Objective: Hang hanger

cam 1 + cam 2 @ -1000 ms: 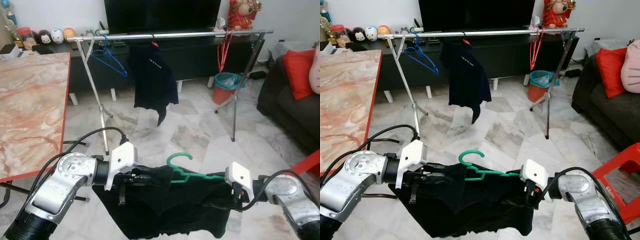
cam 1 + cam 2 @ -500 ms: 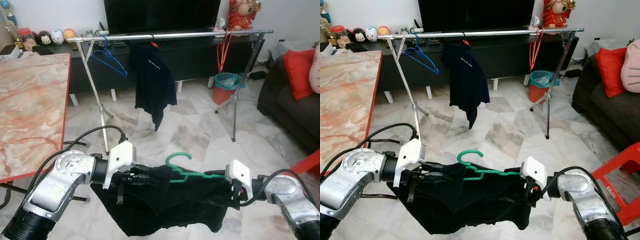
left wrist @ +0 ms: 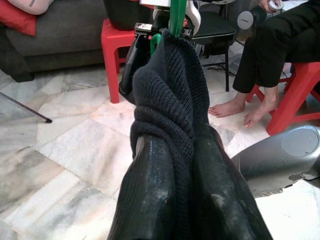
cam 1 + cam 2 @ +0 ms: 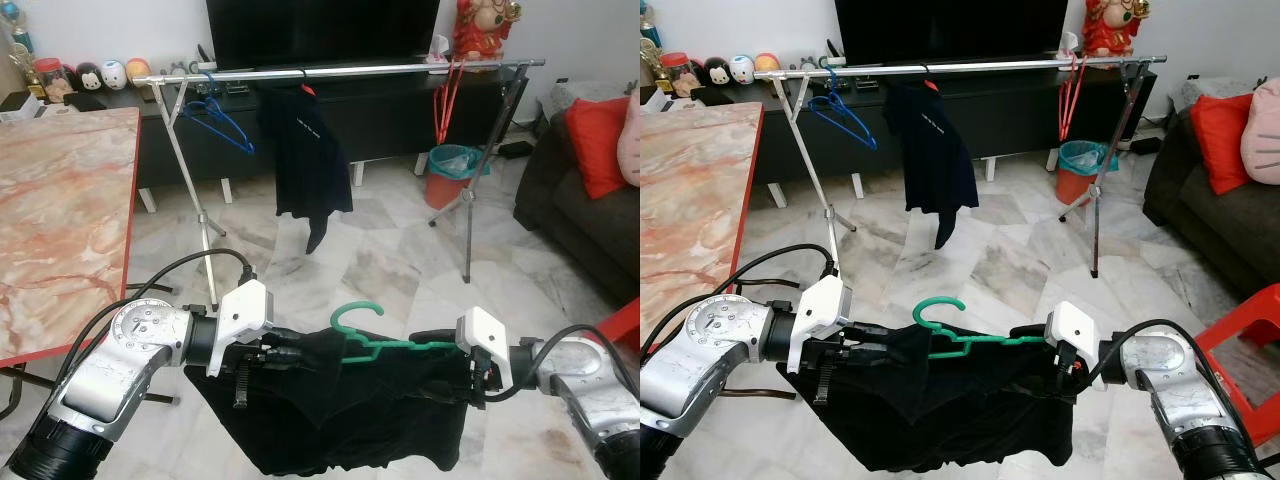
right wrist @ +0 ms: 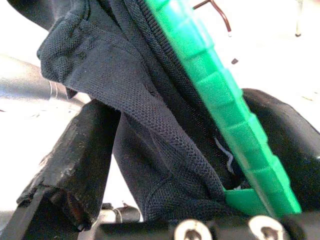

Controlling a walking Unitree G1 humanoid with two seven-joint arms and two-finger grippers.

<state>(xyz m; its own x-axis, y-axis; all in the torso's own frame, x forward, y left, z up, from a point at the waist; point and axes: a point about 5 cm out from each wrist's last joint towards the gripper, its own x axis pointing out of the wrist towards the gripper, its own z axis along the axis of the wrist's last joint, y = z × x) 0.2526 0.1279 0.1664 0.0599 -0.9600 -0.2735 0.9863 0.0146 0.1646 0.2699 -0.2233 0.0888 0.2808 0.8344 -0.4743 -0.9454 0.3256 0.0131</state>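
A green plastic hanger (image 4: 372, 340) carries a black garment (image 4: 340, 410), stretched low in front of me between both grippers. My left gripper (image 4: 300, 348) is shut on the garment's bunched shoulder; in the left wrist view its black fingers (image 3: 150, 185) pinch the knit cloth (image 3: 167, 95). My right gripper (image 4: 432, 342) is open at the other shoulder, its fingers apart around the green hanger arm (image 5: 220, 110) and cloth (image 5: 125, 85). The hanger's hook points up. Ahead stands a silver clothes rail (image 4: 340, 70) holding a blue hanger (image 4: 222, 115), a hung dark garment (image 4: 310, 160) and red hangers (image 4: 447, 100).
A marble-topped table (image 4: 60, 220) runs along my left. A dark sofa with a red cushion (image 4: 598, 140) is at the right, a red stool (image 4: 1250, 340) near my right arm. A teal-lined bin (image 4: 450, 172) stands beyond the rail's right leg. A seated person's legs (image 3: 265, 55) are behind me.
My right gripper has risen slightly. The dark garment on the rail has swung.
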